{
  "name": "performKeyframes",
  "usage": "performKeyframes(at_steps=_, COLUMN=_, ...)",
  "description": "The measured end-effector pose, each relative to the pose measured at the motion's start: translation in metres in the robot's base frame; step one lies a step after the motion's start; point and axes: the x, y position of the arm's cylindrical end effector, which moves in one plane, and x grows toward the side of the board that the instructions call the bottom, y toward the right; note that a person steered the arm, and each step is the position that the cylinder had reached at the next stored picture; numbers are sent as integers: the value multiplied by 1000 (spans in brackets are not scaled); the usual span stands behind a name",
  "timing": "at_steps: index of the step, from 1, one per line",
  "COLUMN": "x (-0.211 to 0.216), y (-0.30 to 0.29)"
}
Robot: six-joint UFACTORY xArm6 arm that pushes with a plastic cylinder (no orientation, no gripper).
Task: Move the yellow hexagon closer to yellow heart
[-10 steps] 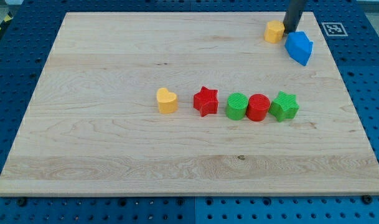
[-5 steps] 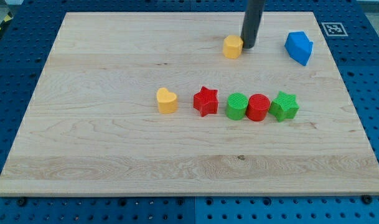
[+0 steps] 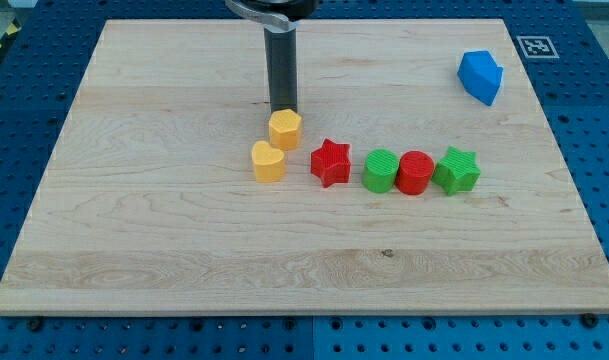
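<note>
The yellow hexagon [image 3: 285, 129] sits near the board's middle, just above and slightly right of the yellow heart [image 3: 268, 161], almost touching it. My tip [image 3: 283, 109] stands right behind the hexagon, at its upper edge, touching or nearly touching it. The rod rises straight up toward the view's top.
A red star [image 3: 331, 162], a green cylinder [image 3: 381, 171], a red cylinder [image 3: 415, 173] and a green star [image 3: 457, 169] form a row to the right of the heart. A blue block [image 3: 480, 76] lies at the upper right. The wooden board [image 3: 184, 250] has blue pegboard around it.
My tip moved left and down across the board, pushing the yellow hexagon from the upper right to beside the yellow heart. The other blocks stayed put.
</note>
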Motion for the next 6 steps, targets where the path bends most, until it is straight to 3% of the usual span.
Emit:
performKeyframes(at_steps=2, x=35, y=45)
performKeyframes(at_steps=6, x=38, y=-40)
